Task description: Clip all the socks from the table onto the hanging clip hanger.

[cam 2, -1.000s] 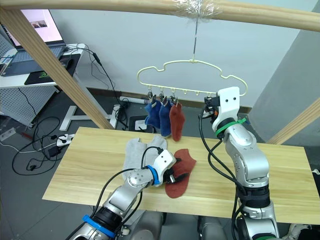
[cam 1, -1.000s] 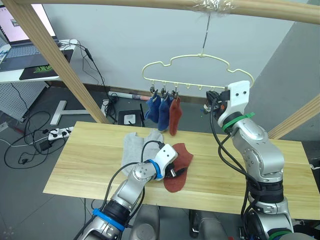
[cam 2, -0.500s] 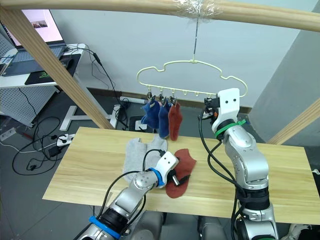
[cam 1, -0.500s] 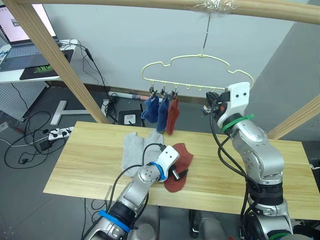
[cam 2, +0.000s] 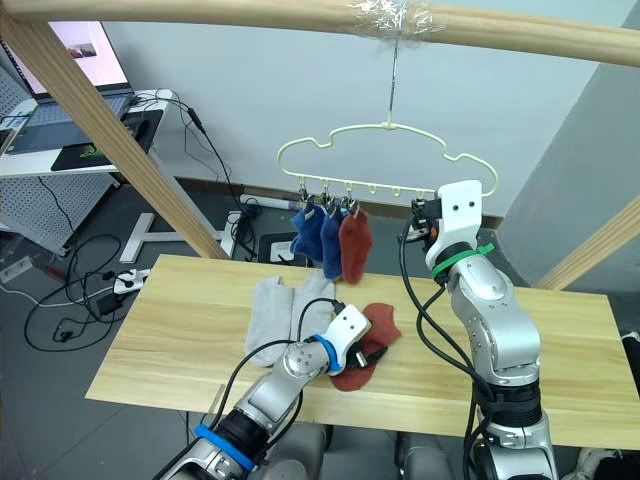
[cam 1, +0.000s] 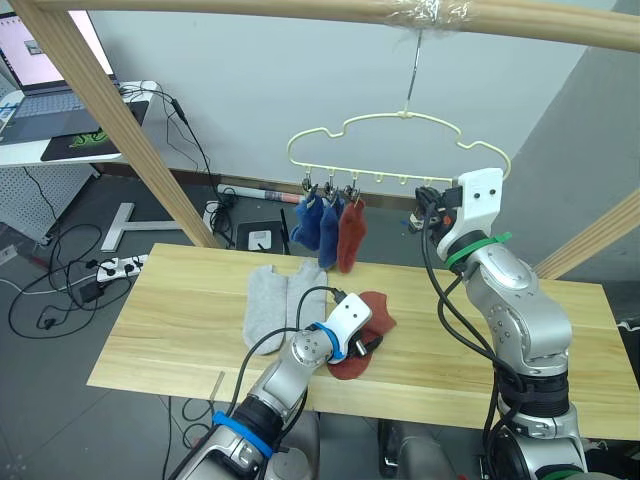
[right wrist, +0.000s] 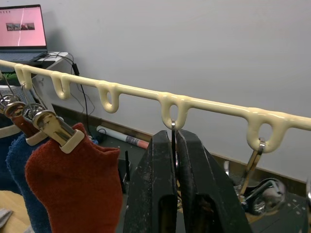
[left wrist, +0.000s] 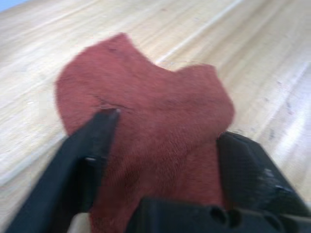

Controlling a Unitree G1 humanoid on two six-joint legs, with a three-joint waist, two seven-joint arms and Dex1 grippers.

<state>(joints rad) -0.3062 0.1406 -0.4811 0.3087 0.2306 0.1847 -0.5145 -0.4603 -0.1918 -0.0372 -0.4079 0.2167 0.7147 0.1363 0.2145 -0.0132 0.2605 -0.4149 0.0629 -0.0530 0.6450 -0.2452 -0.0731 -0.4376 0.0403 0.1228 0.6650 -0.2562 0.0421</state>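
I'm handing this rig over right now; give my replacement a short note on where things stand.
Left gripper: open, fingers straddling the rust red sock lying on the table, not lifted.
Right gripper: shut on a metal clip of the clip hanger.
Done: two blue socks and one red sock hang clipped.
Left: the red sock on the table and two light grey socks beside it.
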